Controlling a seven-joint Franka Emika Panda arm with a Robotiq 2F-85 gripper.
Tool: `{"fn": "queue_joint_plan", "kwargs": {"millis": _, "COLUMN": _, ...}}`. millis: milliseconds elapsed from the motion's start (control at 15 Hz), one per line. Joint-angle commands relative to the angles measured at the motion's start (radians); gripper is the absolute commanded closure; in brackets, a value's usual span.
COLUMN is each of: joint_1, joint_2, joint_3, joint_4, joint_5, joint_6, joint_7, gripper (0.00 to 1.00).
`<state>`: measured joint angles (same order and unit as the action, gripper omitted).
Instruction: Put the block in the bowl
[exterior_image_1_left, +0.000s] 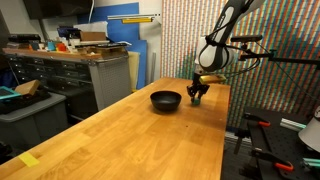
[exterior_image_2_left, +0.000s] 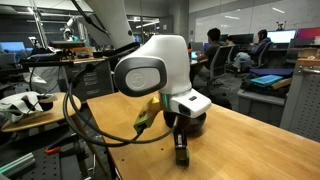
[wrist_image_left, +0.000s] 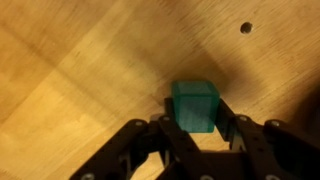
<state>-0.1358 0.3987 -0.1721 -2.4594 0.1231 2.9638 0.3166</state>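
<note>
Wooden table (exterior_image_1_left: 130, 140) bears bowl (exterior_image_1_left: 166, 100); block (wrist_image_left: 194, 105) outside, jaws perhaps touching.

Lower edge of the block (wrist_image_left: 195, 105), seemingly behind the jaws.

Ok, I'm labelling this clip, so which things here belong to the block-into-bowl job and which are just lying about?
Job:
green block
black bowl
tool, straddling the block

Lying about:
yellow patch on the tabletop
grey drawer cabinet
blue panel
</note>
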Motion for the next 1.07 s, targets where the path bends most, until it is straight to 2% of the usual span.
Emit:
{"fn": "queue_joint_plan", "kwargs": {"millis": 0, "joint_1": 0.088, "joint_2": -0.044, "joint_3": -0.09, "joint_4": 0.024, "joint_5": -0.06, "joint_6": -0.091, "joint_7": -0.001, "gripper": 0.83}}
{"fn": "queue_joint_plan", "kwargs": {"millis": 267, "joint_1": 0.143, "joint_2": -0.09, "joint_3": -0.158, "joint_4": 0.081, "joint_5": -0.164, "joint_6": -0.231, "joint_7": 0.024, "gripper": 0.83}}
{"fn": "queue_joint_plan", "kwargs": {"millis": 467, "joint_1": 0.144, "joint_2": -0.127, "joint_3": -0.165, "joint_4": 0.143, "joint_5": -0.241, "joint_6": -0.34, "joint_7": 0.039, "gripper": 0.83}}
{"fn": "queue_joint_plan", "kwargs": {"millis": 667, "joint_1": 0.132, "joint_2": -0.156, "joint_3": -0.142, "joint_4": 0.211, "joint_5": -0.304, "joint_6": -0.431, "joint_7": 0.056, "gripper": 0.83}}
{"fn": "queue_joint_plan", "kwargs": {"millis": 1000, "joint_1": 0.126, "joint_2": -0.158, "joint_3": -0.067, "joint_4": 0.312, "joint_5": -0.298, "joint_6": -0.51, "joint_7": 0.04, "gripper": 0.83}}
